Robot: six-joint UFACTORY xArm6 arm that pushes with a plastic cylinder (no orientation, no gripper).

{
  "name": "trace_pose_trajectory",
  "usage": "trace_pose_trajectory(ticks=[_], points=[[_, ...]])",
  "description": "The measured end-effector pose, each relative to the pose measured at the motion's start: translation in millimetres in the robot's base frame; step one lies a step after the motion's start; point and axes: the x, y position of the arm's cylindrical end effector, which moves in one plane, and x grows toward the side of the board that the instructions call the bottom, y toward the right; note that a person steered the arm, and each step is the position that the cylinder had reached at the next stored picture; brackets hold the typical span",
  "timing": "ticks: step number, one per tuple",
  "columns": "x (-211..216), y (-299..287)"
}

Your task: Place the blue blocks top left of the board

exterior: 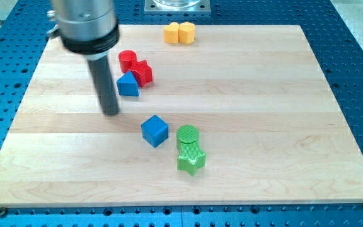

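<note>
A blue triangular block lies in the board's upper left part, touching a red star block. A blue cube lies near the board's middle, below and to the right of it. My tip rests on the wooden board, just below and left of the blue triangular block and up and left of the blue cube. It touches neither block.
A red cylinder sits against the red star's upper left. Two yellow blocks lie side by side at the top edge. A green cylinder and a green star sit right of the blue cube.
</note>
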Motion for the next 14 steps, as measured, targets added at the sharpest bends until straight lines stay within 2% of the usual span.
trace_pose_trajectory(ticks=[1, 2, 3, 4, 5, 7, 10, 11, 14], points=[[67.7, -13.0], [130.6, 14.0], [128.7, 77.7], [91.7, 120.5], [91.4, 119.6], [4.9, 91.6], [-12.7, 42.6], [-39.0, 43.1], [-65.0, 53.3]])
